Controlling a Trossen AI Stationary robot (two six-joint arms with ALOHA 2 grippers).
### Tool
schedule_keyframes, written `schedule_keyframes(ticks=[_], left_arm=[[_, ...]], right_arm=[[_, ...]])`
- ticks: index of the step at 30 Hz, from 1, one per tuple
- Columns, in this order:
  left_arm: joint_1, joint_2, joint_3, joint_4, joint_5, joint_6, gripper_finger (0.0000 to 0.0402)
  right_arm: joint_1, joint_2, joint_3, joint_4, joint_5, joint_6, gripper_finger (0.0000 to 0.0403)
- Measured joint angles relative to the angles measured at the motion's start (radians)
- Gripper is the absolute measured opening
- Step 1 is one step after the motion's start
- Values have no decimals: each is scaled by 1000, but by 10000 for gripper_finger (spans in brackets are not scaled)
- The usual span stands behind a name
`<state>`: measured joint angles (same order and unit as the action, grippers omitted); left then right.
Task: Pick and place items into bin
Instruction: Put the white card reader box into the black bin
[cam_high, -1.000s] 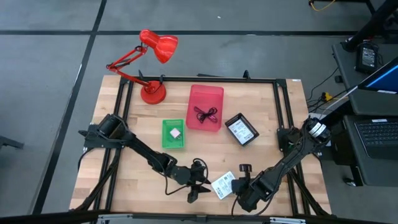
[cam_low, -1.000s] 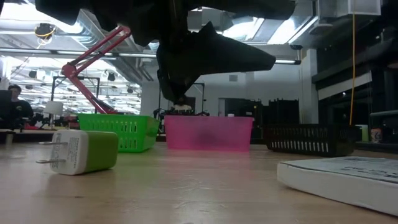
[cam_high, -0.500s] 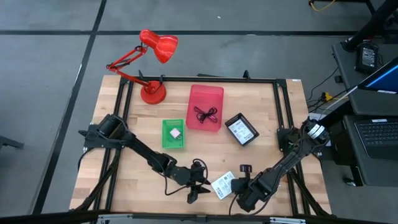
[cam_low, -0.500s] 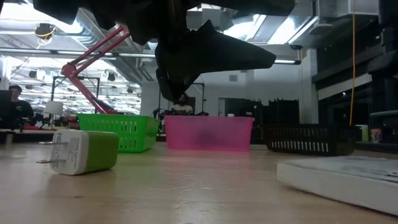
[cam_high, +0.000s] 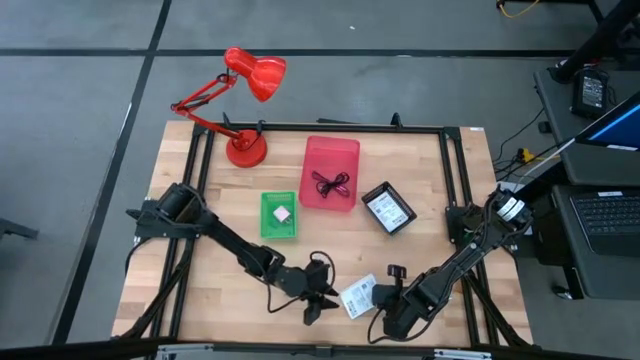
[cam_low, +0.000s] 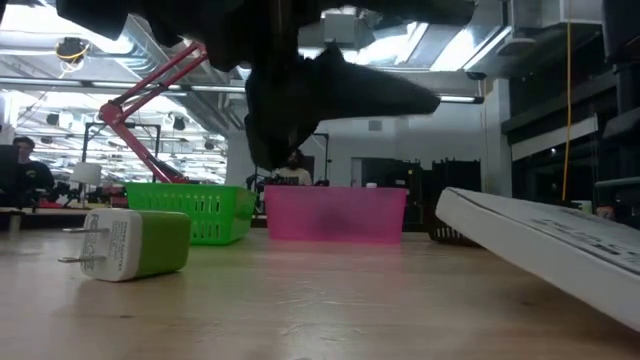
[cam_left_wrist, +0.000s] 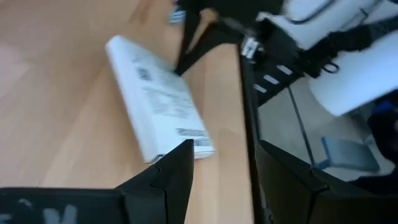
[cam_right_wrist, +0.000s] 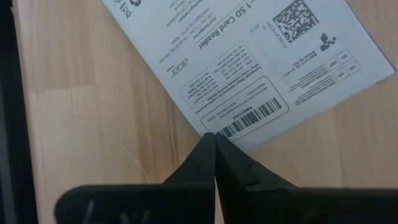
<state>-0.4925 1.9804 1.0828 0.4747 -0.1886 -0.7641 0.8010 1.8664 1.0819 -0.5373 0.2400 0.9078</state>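
Note:
A white printed packet lies near the table's front edge, between my two grippers. It sits tilted in the low view. My right gripper is shut, its tips on the packet's edge by the barcode. My left gripper stands open just left of the packet, fingers apart and touching nothing. A white-and-green plug adapter rests on its side on the table. My right gripper presses its shut fingertips on the packet's edge beside the barcode. The fingers come from above and point steeply down. The packet is tipped: its other end is raised off the table, and the rest slopes down toward the pressed side.
Behind stand a green bin with a small white thing, a pink bin with a dark coiled cable, and a black bin with a white packet. A red desk lamp stands at the far left corner. A person sits far off.
My right gripper has sunk a little and rolled, staying shut. The white packet, flat on the table a second ago, has tipped: one end has risen clear of the wood while the other stays down.

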Motion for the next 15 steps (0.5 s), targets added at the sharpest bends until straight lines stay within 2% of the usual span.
schedule_keyframes(ticks=[7,15], left_arm=[[44,0,0,-94,33,-187,166],[87,0,0,-90,111,-188,166]], right_arm=[[0,1,0,-2,2,0,0],[0,2,-1,-2,4,-14,0]])
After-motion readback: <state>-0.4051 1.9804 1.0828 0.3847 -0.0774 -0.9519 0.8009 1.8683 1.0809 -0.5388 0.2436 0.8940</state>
